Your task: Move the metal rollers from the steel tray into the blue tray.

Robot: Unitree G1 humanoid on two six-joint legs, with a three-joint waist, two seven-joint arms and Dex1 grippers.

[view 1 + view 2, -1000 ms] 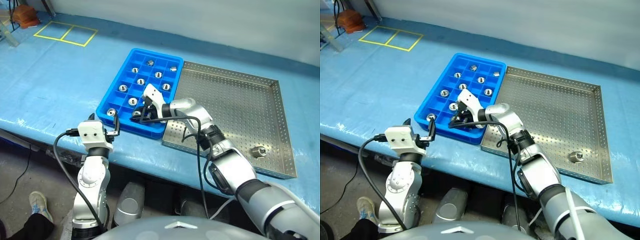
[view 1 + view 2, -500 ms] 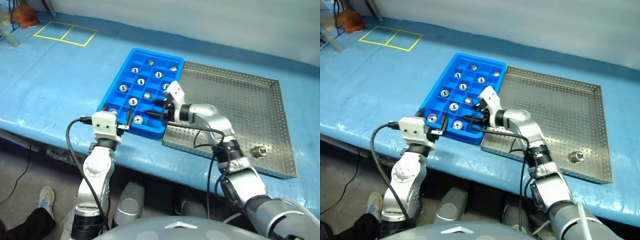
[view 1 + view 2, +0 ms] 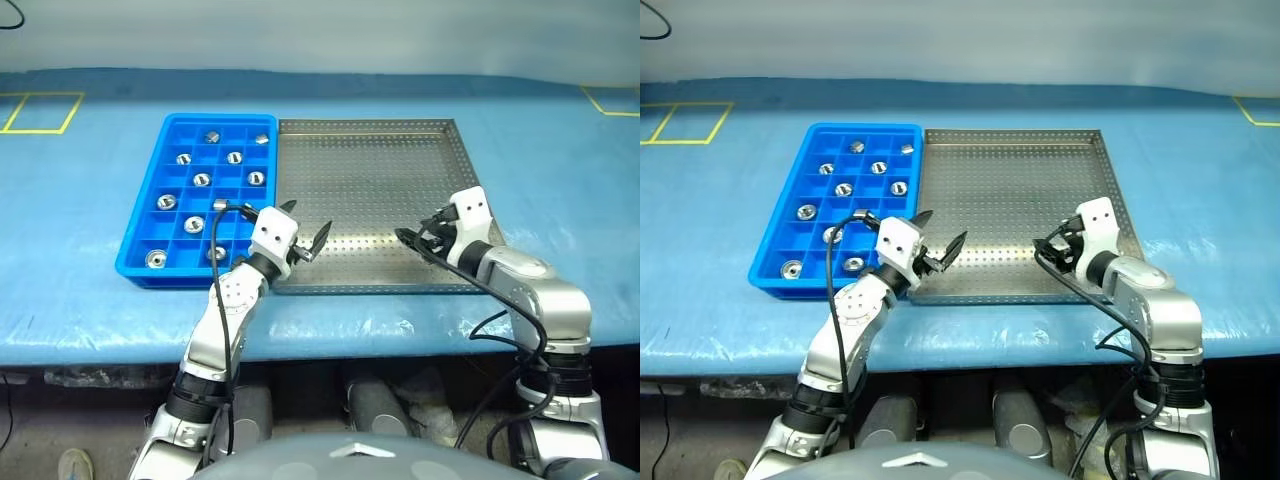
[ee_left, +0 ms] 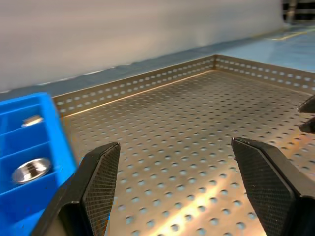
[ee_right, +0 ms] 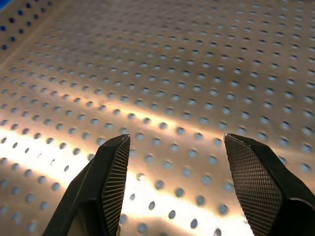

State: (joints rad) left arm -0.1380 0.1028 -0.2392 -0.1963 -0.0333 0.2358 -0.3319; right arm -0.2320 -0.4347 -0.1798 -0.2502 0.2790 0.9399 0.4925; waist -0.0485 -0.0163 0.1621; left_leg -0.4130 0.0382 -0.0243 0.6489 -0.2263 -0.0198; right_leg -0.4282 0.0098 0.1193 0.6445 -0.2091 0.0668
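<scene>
Hovering over the near edge of the steel tray (image 3: pixel 370 180), both grippers are empty. Left gripper (image 3: pixel 305 232) sits at the tray's near-left corner, just right of the blue tray (image 3: pixel 135 255), fingers (image 4: pixel 98 182) spread wide with nothing between them; its wrist view looks across bare perforated floor toward the far rim, with a slice of blue tray and two rollers in cells at the side. Right gripper (image 3: pixel 420 232) is above the near-right part of the steel tray, pointing left and slightly down, fingers (image 5: pixel 115 177) apart with nothing between them, only perforated floor showing in the gap. The two grippers face each other, well apart. The steel tray lies on the blue-covered surface (image 3: pixel 80 300), touching the blue tray along its left side; the floor that shows looks bare, though the right arm covers the near-right corner. The metal rollers (image 3: pixel 201 180) are in the blue tray, one per cell: roughly ten are visible, spread from the far row down to the near row, e.g. one near-left (image 3: pixel 155 259) and one far-right (image 3: pixel 262 139). Yellow tape marks (image 3: pixel 35 112) sit on the surface far left.
</scene>
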